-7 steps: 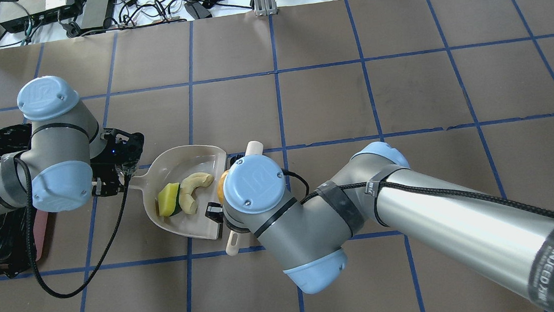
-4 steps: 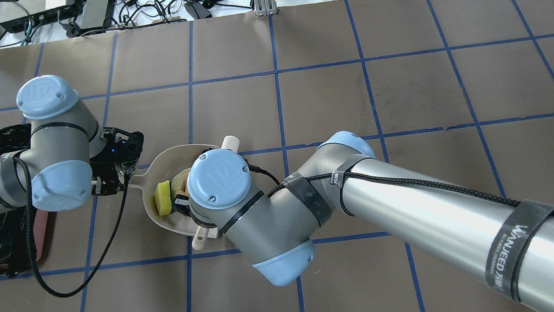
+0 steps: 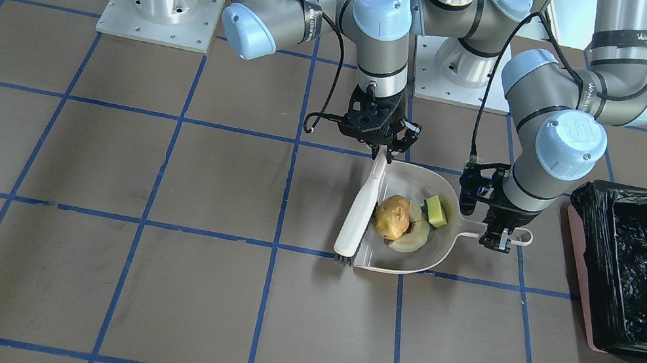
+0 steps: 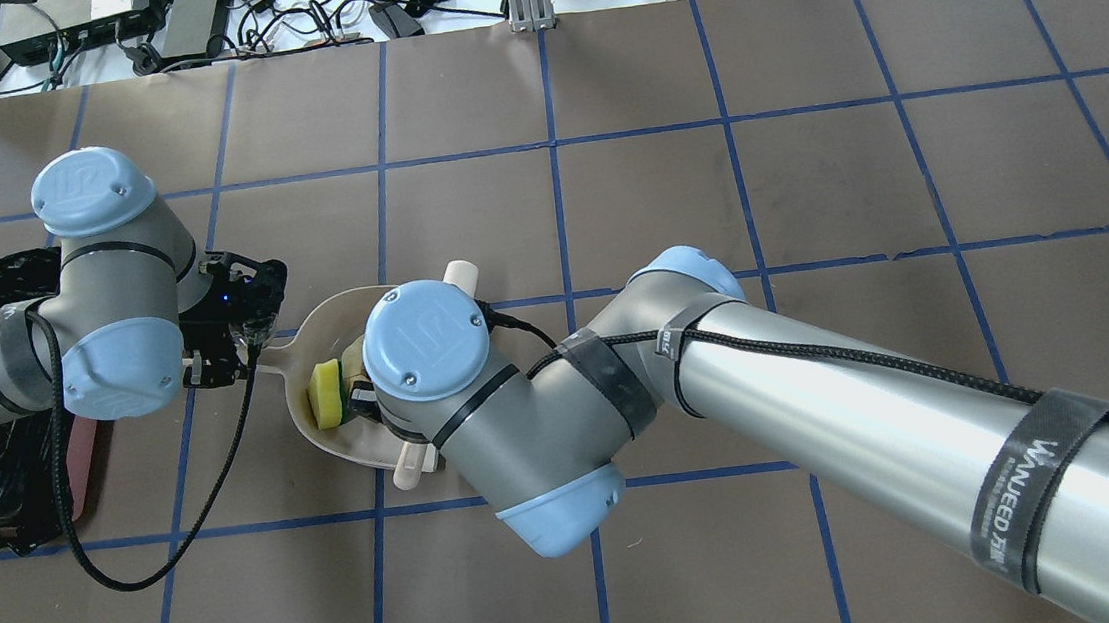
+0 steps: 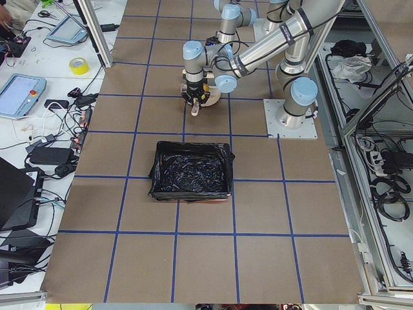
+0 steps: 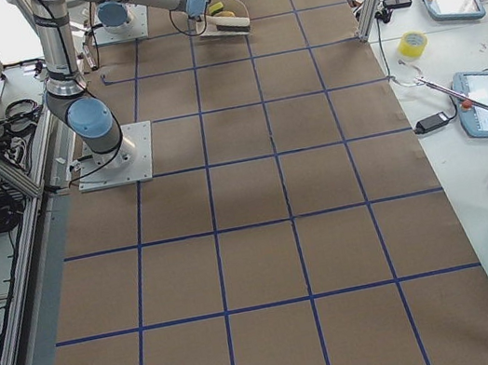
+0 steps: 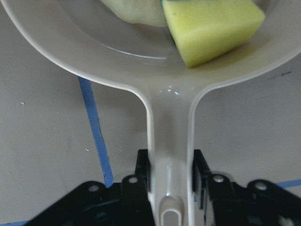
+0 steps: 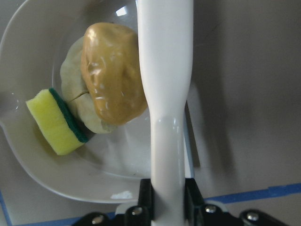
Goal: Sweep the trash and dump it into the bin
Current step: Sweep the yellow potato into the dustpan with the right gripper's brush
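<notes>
Three trash bits lie in the dustpan [image 3: 440, 255]: a glossy brown lump [image 3: 392, 216], likely firm and prone to roll; a light, soft sponge [image 3: 435, 210]; a pale curled scrap [image 3: 409, 242]. Carry by the pan handle, kept level. Left hand [image 3: 496, 238] clamps that handle; right hand [image 3: 378, 141] grips the brush [image 3: 357, 217]. Bin [image 3: 640, 271] stands nearby on the desk [image 3: 88, 233].
</notes>
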`<state>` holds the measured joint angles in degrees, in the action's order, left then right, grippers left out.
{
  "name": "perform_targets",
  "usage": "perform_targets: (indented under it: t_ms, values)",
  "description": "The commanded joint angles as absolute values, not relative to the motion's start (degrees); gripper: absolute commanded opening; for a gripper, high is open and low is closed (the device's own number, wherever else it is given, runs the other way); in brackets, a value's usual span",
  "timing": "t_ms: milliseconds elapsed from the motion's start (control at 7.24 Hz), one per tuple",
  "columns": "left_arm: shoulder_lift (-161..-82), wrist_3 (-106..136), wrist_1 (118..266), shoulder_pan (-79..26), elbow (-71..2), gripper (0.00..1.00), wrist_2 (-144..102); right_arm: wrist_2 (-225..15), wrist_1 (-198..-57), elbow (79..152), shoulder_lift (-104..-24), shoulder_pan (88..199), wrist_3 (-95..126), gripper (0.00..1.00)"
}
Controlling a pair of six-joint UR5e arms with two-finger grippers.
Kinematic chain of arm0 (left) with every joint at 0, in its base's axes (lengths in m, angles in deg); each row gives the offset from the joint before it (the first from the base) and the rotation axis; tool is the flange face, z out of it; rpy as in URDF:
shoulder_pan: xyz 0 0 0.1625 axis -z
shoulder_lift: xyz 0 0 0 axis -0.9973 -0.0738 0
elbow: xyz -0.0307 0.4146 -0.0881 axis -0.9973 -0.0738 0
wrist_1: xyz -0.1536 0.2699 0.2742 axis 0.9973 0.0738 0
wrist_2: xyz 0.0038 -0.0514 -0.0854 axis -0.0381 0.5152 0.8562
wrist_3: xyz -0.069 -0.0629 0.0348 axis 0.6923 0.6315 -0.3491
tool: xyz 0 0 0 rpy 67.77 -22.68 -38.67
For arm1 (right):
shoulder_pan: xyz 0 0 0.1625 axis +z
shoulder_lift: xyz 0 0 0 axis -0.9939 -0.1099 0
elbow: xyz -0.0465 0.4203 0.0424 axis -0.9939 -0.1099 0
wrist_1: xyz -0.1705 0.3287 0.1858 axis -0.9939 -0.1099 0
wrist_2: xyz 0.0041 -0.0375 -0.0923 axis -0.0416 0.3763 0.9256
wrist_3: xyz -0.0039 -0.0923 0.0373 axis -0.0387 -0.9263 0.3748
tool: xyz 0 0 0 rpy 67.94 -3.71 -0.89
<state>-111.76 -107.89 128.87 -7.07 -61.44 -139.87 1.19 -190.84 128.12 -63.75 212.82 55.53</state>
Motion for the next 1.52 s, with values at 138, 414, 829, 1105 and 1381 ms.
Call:
perform_targets:
  t_ms: [138,414,829,1105,1381]
  values:
    - [-111.73,-107.78,128.45,-7.20,-61.19,0.00,-139.38,3.75,-186.06,128.54,-65.63,210.26,48.97,0.00]
    - [-111.73,-107.78,128.54,-7.28,-60.75,0.00,-139.29,4.29,-184.73,128.63,-66.17,211.03,49.64,0.00]
    - [-111.81,-107.78,128.54,-7.20,-60.75,0.00,-139.29,3.06,-185.95,128.45,-65.03,211.39,54.04,0.00]
    - [-112.08,-107.78,128.45,-7.28,-60.75,0.00,-139.29,0.70,-190.32,128.45,-63.02,211.48,55.35,0.00]
    - [-112.43,-106.64,128.71,-7.20,-60.84,0.00,-139.46,0.42,-192.37,128.02,-62.21,212.88,57.38,0.00]
